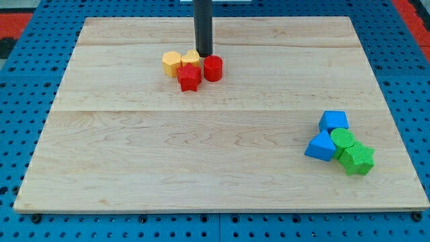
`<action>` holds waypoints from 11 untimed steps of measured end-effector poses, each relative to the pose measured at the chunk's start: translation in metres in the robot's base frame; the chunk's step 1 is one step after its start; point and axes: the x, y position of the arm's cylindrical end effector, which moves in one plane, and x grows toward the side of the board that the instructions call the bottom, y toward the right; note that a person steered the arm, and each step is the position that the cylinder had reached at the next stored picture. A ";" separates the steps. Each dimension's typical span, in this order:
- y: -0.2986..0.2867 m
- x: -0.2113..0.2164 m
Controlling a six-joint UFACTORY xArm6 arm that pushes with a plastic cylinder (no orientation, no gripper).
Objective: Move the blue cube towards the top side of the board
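Blue cube (334,121) sits near the table's (201,168) right edge, bare wood above; my tip (204,54), without fingers, is far away by the red cylinder (213,68)

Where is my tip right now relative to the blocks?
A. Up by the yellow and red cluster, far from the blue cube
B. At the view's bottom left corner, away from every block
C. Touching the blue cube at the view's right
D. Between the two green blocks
A: my tip sits just above the red cylinder and beside a yellow block, while the blue cube lies far off at the view's lower right.
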 end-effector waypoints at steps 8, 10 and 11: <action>0.290 0.268; 0.226 0.236; 0.215 0.202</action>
